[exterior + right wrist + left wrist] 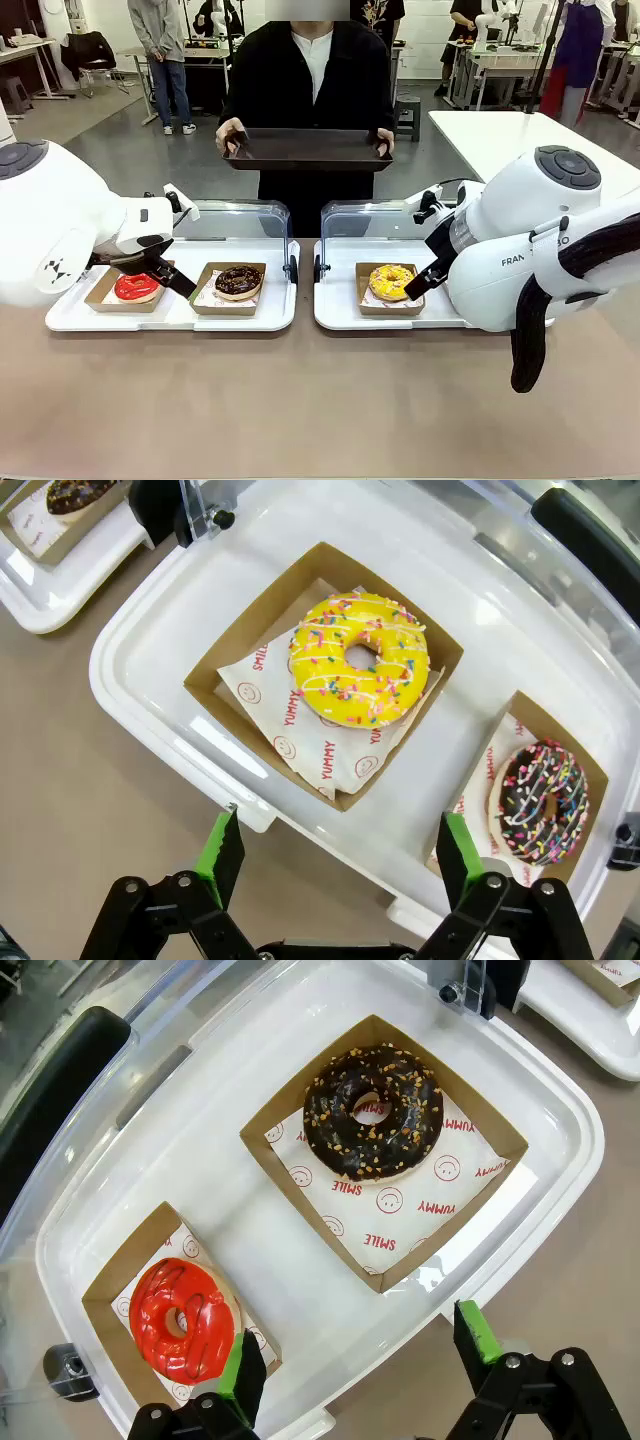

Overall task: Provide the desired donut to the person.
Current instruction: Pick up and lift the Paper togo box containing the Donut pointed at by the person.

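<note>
Awaiting the person's [305, 70] pick: left tool [358, 1348] and right tool [338, 858] wide, empty.
Red donut [183, 1317], brown donut [372, 1110], yellow donut [360, 673] each sit in a box [212, 683] below them; best pinch the chosen box's rim, sparing icing.

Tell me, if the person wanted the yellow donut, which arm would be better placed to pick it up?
Probably the right. The right gripper hovers open by the tray holding the yellow sprinkled donut, while the left gripper hangs open over the other tray, near the red donut.

2 raised lids [245, 220] behind the donuts [238, 280], open above, near tabletop [300, 400] bare
</note>
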Motion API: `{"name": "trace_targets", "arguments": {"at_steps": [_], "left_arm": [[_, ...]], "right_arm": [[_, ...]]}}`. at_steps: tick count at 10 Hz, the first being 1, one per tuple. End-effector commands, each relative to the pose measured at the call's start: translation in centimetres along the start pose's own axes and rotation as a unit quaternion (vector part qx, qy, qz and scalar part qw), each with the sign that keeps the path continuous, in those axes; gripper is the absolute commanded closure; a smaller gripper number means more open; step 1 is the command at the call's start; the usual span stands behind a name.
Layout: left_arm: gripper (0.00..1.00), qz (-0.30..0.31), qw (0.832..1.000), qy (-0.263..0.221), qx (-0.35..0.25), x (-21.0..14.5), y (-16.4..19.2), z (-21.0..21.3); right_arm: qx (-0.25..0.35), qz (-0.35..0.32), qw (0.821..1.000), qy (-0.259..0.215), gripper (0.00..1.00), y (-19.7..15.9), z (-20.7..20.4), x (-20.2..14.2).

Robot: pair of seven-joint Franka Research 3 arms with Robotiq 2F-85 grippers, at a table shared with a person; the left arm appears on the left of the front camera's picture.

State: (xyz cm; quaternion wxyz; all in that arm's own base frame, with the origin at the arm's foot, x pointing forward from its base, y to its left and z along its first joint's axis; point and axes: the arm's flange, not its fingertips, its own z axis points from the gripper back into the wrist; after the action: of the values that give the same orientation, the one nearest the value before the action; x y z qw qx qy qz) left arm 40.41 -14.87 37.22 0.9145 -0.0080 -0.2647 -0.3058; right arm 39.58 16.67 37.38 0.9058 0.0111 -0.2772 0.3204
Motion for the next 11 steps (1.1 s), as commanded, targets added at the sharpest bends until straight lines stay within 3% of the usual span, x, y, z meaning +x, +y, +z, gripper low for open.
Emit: {"name": "trace_targets", "arguments": {"at_steps": [1, 11], "left_arm": [[0.00, 0.000, 1.000, 0.000, 0.000, -0.01, -0.01, 0.00], [0.00, 0.000, 1.000, 0.000, 0.000, -0.01, -0.01, 0.00]], "right_arm": [[0.000, 0.000, 1.000, 0.000, 0.00, 0.00, 0.00, 0.00], [0.000, 0.000, 1.000, 0.000, 0.00, 0.00, 0.00, 0.00]]}}
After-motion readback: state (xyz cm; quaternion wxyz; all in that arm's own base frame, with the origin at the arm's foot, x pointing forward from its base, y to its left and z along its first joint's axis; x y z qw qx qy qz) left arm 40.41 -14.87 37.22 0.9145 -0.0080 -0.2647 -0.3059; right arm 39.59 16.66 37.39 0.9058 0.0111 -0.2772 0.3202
